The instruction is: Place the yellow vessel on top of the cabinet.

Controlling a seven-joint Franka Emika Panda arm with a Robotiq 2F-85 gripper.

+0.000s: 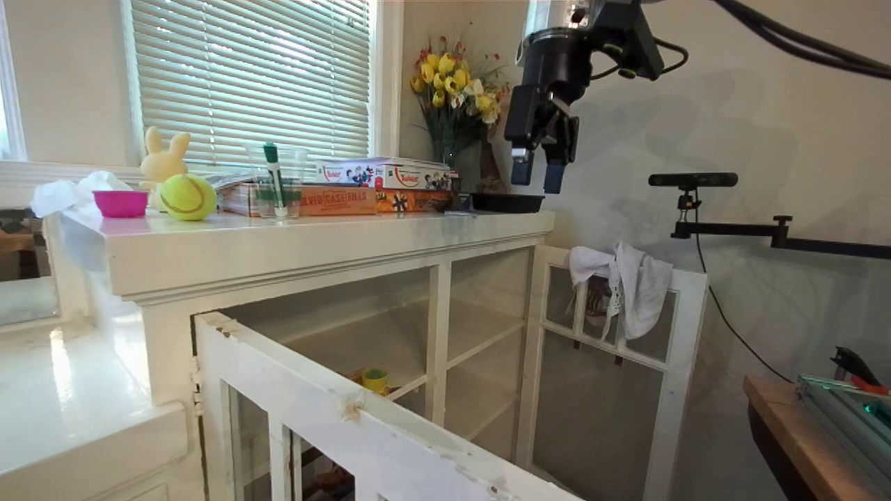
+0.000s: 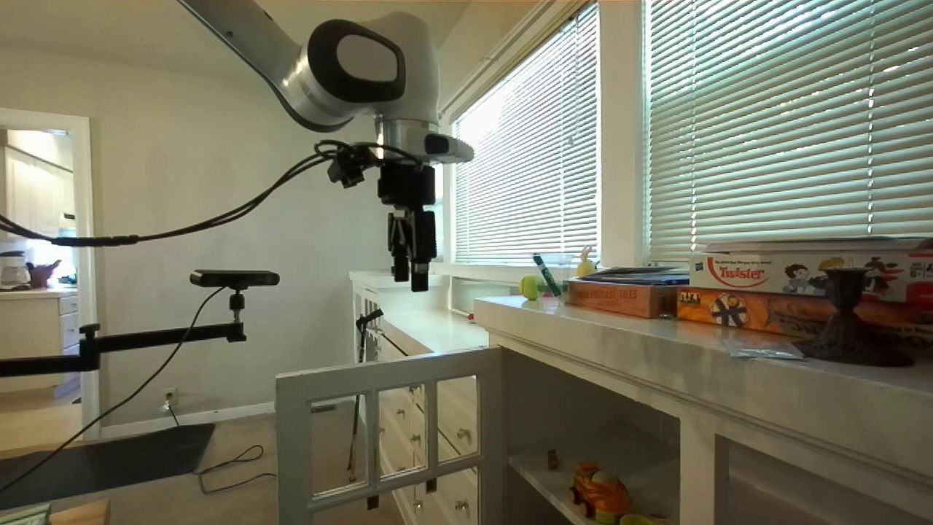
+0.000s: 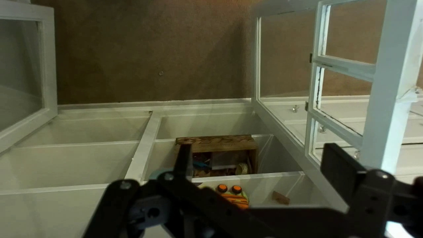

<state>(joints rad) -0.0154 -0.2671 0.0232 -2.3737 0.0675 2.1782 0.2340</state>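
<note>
1. In an exterior view, can see the fingers (image 1: 555,177) at upper right, apart from each other and pointing down, higher than the tabletop (image 1: 334,233) of the cabinet (image 1: 438,341).
2. In that view, can spot the yellow vessel (image 1: 374,382) upright on a shelf (image 1: 397,348) inside the cabinet, well apart from the fingers and just beside a half-hidden orange-brown thing (image 1: 357,376) (cannot tell whether touching).
3. On the tabletop, can make out a pink bowl (image 1: 120,204), a yellow-green ball (image 1: 188,197), a rabbit figure (image 1: 163,164) behind the ball, a clear cup (image 1: 263,198) with a green marker (image 1: 271,153) leaning in it, and a white game box (image 1: 418,177) stacked on an orange box (image 1: 418,201). Towards the corner, can see yellow flowers (image 1: 449,73); over an open door (image 1: 686,348), a white cloth (image 1: 644,296).
4. In an exterior view, can follow the robot arm (image 2: 412,65) down to the fingers, with a gap between them, to one side of the tabletop.
5. On a shelf there, can find an orange wheeled toy (image 2: 603,492), a small brown block (image 2: 552,459) and, at the bottom edge, a cut-off yellow rim (image 2: 635,520) (cannot tell whether of the yellow vessel). On the tabletop, can see a dark candle holder (image 2: 849,328) in front of the white game box.
6. In the wrist view, can see the fingers at the bottom, wide apart, with shelves and two open doors (image 3: 48,66) beyond. On a shelf, can make out a wooden box (image 3: 216,144) holding small things.
</note>
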